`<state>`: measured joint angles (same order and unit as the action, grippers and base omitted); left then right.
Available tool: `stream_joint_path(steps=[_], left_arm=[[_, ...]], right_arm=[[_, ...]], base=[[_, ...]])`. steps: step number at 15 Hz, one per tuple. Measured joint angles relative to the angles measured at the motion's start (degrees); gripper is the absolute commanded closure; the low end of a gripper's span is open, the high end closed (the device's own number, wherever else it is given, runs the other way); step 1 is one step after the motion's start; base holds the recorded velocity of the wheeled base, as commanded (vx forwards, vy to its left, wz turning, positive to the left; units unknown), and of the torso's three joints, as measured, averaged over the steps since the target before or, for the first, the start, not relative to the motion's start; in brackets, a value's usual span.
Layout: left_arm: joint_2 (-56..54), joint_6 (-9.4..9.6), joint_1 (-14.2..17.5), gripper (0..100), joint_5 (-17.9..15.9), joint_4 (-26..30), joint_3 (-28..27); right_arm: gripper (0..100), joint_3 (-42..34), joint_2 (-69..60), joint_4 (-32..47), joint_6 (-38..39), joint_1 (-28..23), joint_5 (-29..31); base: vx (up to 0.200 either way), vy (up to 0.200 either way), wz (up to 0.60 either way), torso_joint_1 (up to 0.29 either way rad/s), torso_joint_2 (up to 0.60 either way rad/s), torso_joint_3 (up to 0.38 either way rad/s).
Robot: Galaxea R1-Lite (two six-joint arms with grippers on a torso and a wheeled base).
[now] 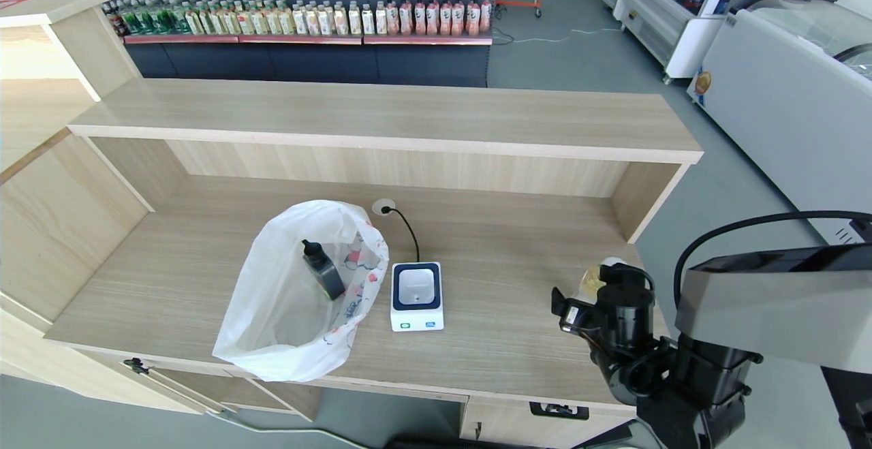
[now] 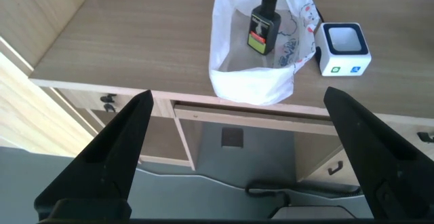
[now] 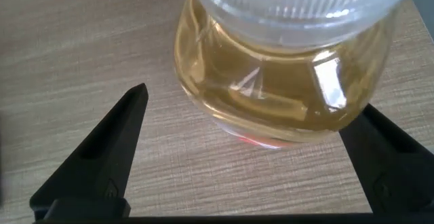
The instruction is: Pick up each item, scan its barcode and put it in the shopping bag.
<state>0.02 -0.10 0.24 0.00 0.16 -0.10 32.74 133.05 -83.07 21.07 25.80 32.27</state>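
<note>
Bottle (image 1: 591, 279): clear, yellow liquid, pale ribbed cap, on the wooden counter (image 1: 511, 244) near its right end, at 3 o'clock from the scanner (image 1: 417, 296) and well apart from it. Right gripper (image 3: 251, 102): jaws spread wide, one black finger on either side of the bottle; the bottle lies between the tips, its lower body resting on the counter. Contact between fingers and bottle cannot be told from the right wrist view. In the head view the right arm's wrist covers the bottle's near side, so only the cap end and a strip of yellow show at 11 o'clock of the wrist. Scanner: white box with a dark-framed window, near the counter's middle; a black cable (image 1: 407, 227) runs from it toward 12 o'clock to a round grommet. Shopping bag (image 1: 300, 285): white plastic, mouth open, just beside the scanner at 9 o'clock, holding a black pump bottle (image 1: 322, 270) standing tilted. Left gripper (image 2: 237, 94): jaws apart, holding nothing, off the counter's front edge. Beyond the counter at 12 o'clock, a shelf of drinks (image 1: 306, 18); at 2 o'clock, chest freezers (image 1: 783, 88).
</note>
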Motion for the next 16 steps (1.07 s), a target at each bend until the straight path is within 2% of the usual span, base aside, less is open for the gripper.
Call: stream_joint_path(steps=[7,8,16], left_arm=[[0.0,0.0,0.0,0,0.0,0.0,0.0],[0.0,-0.01,0.0,0,0.0,0.0,0.0],[0.0,0.02,0.0,0,0.0,0.0,0.0]], right_arm=[[0,4.8,2.7,-0.6,-4.4,-2.7,-0.3],[100,5.7,3.0,-0.6,-5.3,-3.3,-0.5],[100,8.2,3.3,-0.5,-10.3,-5.0,-4.4]], base=[[0.0,0.0,0.0,0.0,0.0,0.0],[0.0,0.0,0.0,0.0,0.0,0.0],[0.0,0.0,0.0,0.0,0.0,0.0]])
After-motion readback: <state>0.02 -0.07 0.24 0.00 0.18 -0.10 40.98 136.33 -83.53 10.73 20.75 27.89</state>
